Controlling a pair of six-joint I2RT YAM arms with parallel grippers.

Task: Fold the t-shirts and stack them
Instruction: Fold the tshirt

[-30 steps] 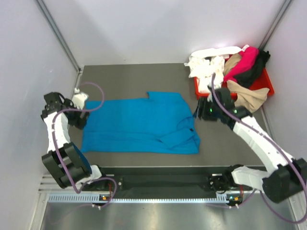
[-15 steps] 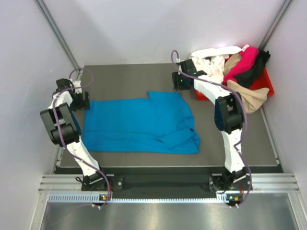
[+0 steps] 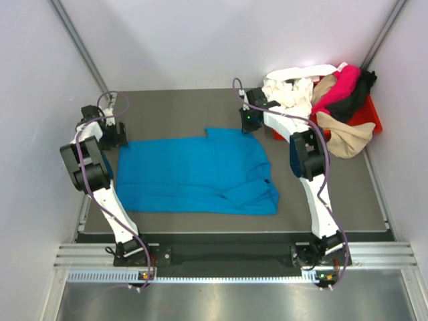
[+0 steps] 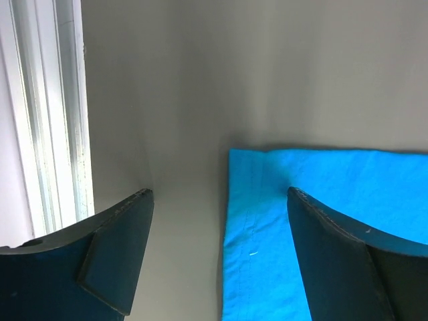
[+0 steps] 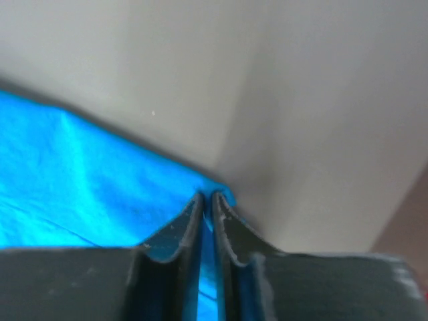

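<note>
The table (image 3: 180, 100) carries everything, and the bright blue t-shirt (image 3: 194, 175) lies flat on it between your two tools, its far edge running from one to the other.

Just to the right of your right tool sits the red tray (image 3: 370, 115), heaped with the white shirt (image 3: 287, 90), magenta shirt (image 3: 341, 83), black shirt (image 3: 359, 93) and tan shirt (image 3: 344, 137). A wide swing on that side could snag the white one, which spills over the rim nearest the tool.

The bigger risk is a lopsided lift. Your right gripper (image 5: 206, 198) has its jaws pressed together on the blue shirt's far corner, with a thin strip of blue showing between them. Your left gripper (image 4: 217, 195) is spread wide and holds nothing. One finger is over cloth and the other over table. If you raise the right side now, the shirt will likely skew and drag toward the left tool.

The right pinch looks shallow, right at the corner's tip. I cannot tell how much cloth is caught, so it may slip out under load.

At the left tool, the hem corner (image 4: 234, 155) lies between the fingers and just ahead of their tips. If you close without reaching further first, you may only brush the edge.
</note>
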